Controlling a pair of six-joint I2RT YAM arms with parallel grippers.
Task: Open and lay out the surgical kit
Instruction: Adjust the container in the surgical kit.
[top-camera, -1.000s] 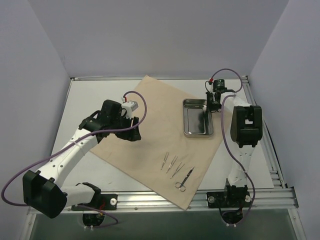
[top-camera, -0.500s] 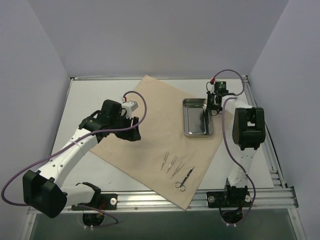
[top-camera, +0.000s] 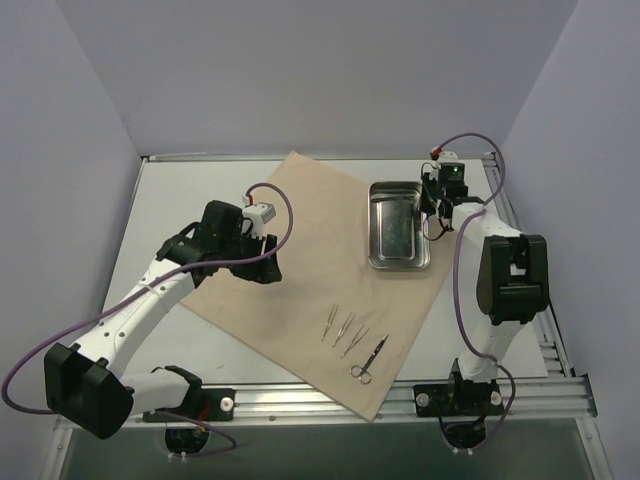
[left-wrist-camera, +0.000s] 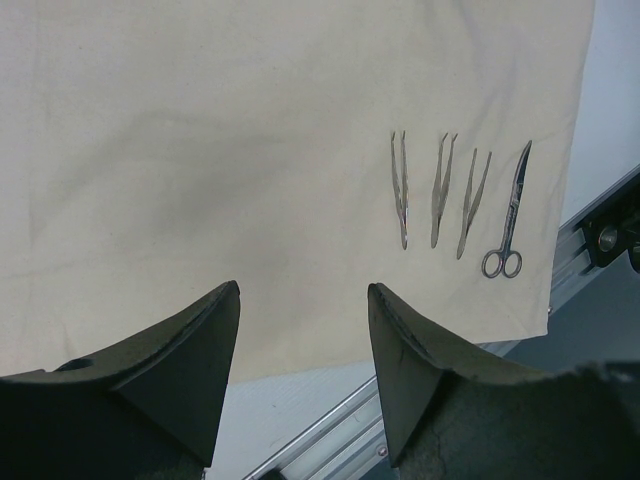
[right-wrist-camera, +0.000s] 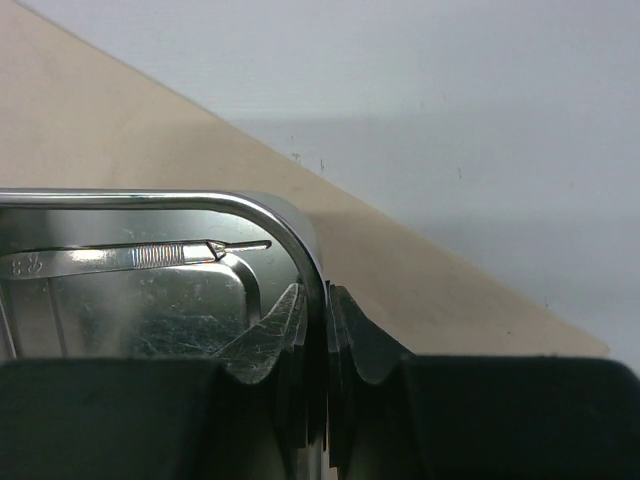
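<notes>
**A:** What is changing on your right side just now?

**B:** Your right fingers (right-wrist-camera: 290, 318) are finishing their close. A second ago they were drawing together, and now they are clamping the tray (top-camera: 374, 228) by a corner of its rim, one finger inside the wall and one outside. The tray is moving with them. It is sitting a little farther back and to the right than a moment ago, and your right elbow is swinging outward.

**A:** Where is that leaving the kit?

**B:** The wrap sheet (top-camera: 290, 270) is lying spread flat on the worktop (top-camera: 180, 200). The tray is straddling the sheet's far right edge, though I cannot tell whether it is lifting or sliding. Three tweezers (top-camera: 343, 328) and the scissors (top-camera: 368, 360) are lying in a row near the sheet's near corner.

**A:** And your left side?

**B:** Your left fingers (left-wrist-camera: 205, 340) are standing apart and gripping nothing, hovering over the left part of the sheet.

**A:** So what does it mean for the task?

**B:** You are probably repositioning the tray. A thin tool (right-wrist-camera: 140, 258) is lying inside it, so the laying-out is likely not finished.
</notes>
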